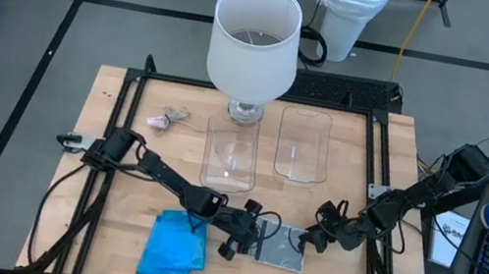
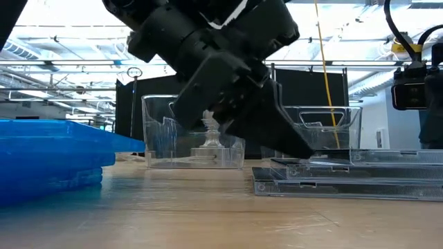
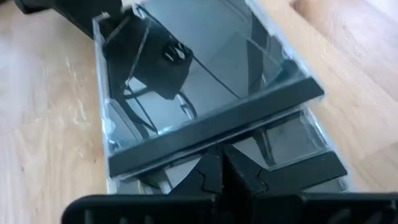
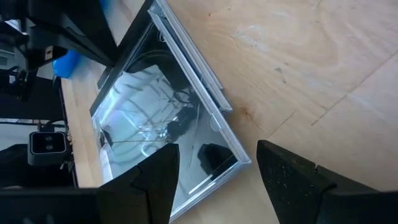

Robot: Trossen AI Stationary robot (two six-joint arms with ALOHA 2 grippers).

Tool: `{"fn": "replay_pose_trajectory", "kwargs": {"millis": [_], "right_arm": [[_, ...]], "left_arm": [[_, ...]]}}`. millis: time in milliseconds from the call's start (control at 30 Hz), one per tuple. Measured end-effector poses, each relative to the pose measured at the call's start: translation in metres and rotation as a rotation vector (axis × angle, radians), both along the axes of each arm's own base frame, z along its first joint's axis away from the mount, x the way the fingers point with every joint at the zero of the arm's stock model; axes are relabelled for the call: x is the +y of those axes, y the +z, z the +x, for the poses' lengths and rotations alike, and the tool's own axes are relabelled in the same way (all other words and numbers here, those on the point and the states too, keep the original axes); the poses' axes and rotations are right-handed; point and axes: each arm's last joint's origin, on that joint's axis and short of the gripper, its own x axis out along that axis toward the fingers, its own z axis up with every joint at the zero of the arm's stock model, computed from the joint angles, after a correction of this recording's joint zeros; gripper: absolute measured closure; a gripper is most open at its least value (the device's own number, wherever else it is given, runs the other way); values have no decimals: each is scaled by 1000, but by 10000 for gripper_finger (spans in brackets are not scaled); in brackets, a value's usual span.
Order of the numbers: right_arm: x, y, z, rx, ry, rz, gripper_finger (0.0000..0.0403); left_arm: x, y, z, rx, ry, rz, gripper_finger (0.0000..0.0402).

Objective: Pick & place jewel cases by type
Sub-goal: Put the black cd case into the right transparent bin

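Grey cases (image 1: 281, 248) stacked near tabletop's front edge, right of blue cases (image 1: 174, 250); left jaws (image 1: 248, 235) closed at top case's spine; right jaws (image 1: 312, 238) open beside; slip or collision likely.

The stacked jewel cases (image 1: 281, 246) lie on the table (image 1: 359, 166) between the two sets of fingers: the left gripper (image 1: 246, 236) at their spine edge, the right gripper (image 1: 315, 239) just beside the opposite edge. Another pile of cases (image 1: 174, 248) lies to the left of the left fingers.
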Motion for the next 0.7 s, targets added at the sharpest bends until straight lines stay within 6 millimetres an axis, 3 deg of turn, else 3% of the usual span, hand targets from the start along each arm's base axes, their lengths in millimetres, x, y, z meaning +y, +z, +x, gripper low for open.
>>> {"fn": "replay_pose_trajectory", "kwargs": {"millis": [700], "right_arm": [[8,-3,-2,12,-32,85,197]], "left_arm": [[1,0,1,-3,18,-23,387]]}}
